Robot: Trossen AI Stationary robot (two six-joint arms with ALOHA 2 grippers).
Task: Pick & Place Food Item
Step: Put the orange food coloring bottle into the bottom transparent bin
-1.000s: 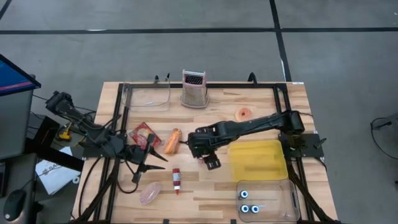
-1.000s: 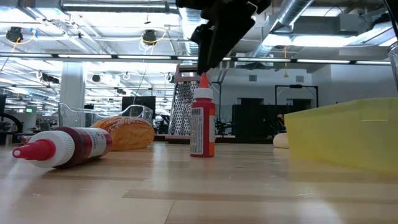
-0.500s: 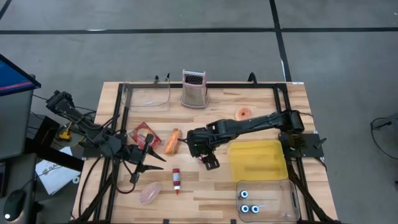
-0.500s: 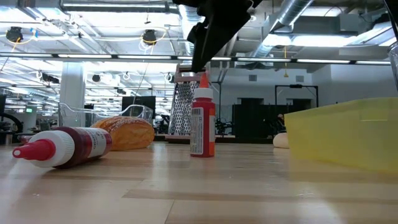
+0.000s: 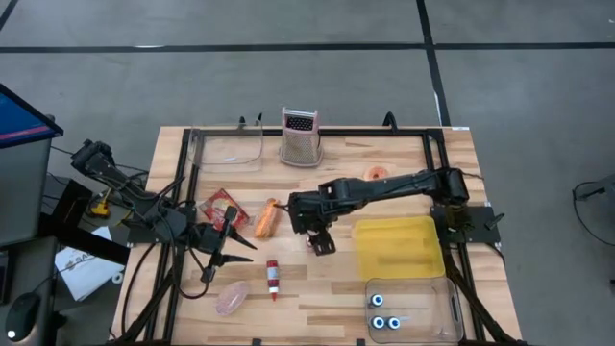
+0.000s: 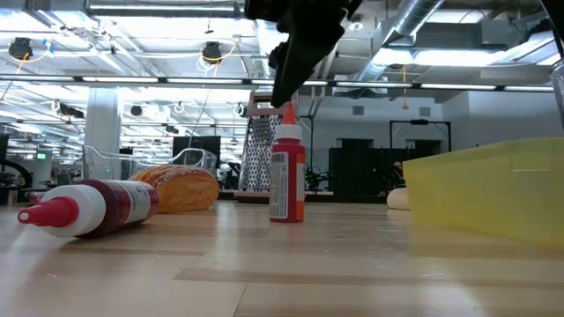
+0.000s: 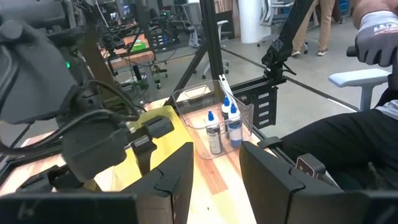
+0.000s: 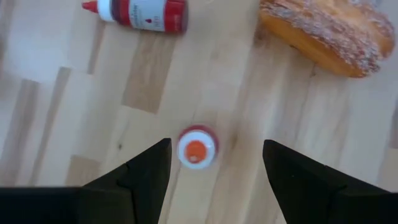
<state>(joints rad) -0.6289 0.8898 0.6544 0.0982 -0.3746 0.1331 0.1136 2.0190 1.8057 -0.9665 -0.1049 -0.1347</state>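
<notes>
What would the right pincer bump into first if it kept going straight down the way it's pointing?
Probably the small upright red bottle. The right pincer points down at the table with its fingers open, and the bottle's cap sits between them in the right wrist view, a little off-centre, so a finger might only graze it.

- A metal grater (image 5: 299,137) is standing at the table's (image 5: 404,154) far edge.
- A clear bin (image 5: 411,308) is holding small bottles (image 5: 379,311) at the near right.
</notes>
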